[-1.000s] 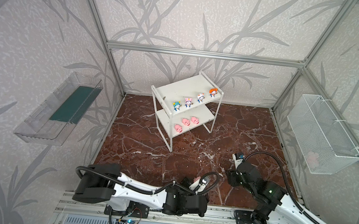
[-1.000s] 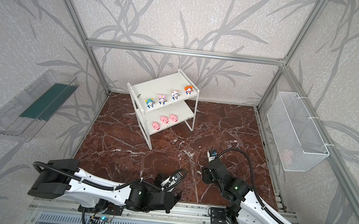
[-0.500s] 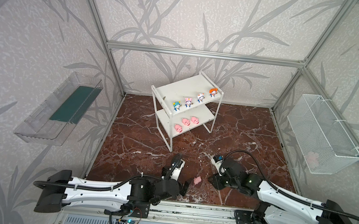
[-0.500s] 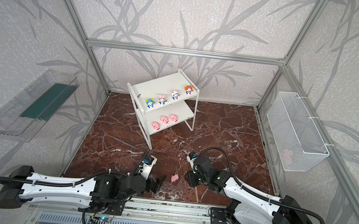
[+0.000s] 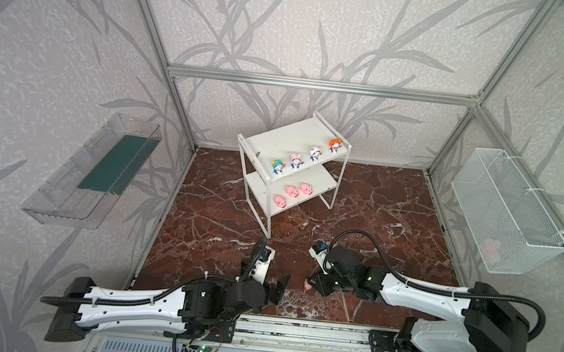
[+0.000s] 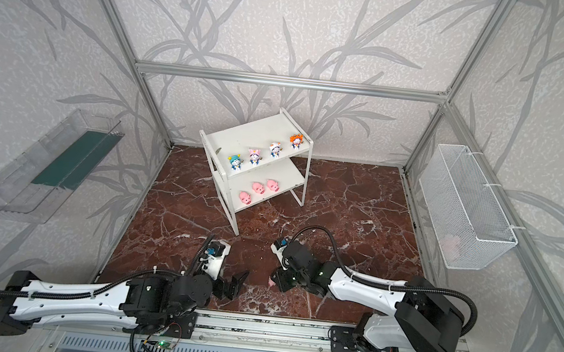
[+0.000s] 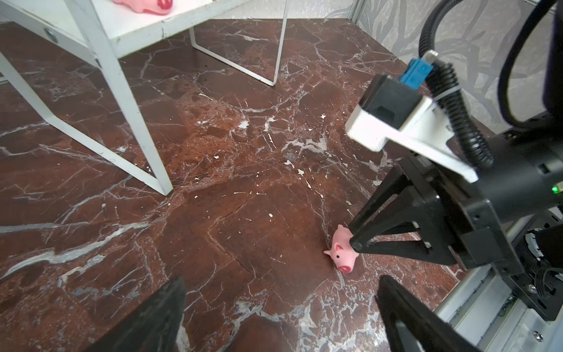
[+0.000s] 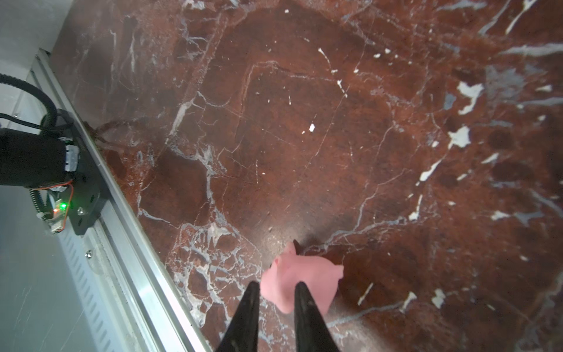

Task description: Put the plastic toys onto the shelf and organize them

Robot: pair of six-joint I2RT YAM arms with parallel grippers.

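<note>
Status: nearly done. The shelf [image 5: 288,136] stands at 12 o'clock on the marble floor [image 5: 378,201], set at an angle. The upper board carries all four figurines upright in a row along its front edge: teal hat [image 5: 277,166], pink hat [image 5: 296,161], white hat [image 5: 314,153], orange hat [image 5: 334,145]. The lower board holds three pink pigs [image 5: 292,191] in a matching row. Bare board past the row's 2 o'clock end looks like room for one more. One loose pig [image 7: 343,253] is outstanding, on the floor at 6 o'clock close to the front rail, well apart from the shelf. The right gripper [image 8: 277,285] reaches it from the pig's 3 o'clock in both top views. The right fingers [image 8: 249,311] are pinched in on the pig's rear with pink showing in the gap, and one tip touches its back in the left wrist view. That reads as a clamp, but the right wrist view is blurred there, so how secure it is can't be called. The pig looks to be resting on the floor, not lifted. The left gripper [image 7: 280,279] hangs near the pig's 9 o'clock without touching it, left fingers [image 7: 158,320] spread wide, holding nothing. Remaining: lift, carry to 12 o'clock, set the pig on the lower board in line with the others. No other toys show on the floor.
</note>
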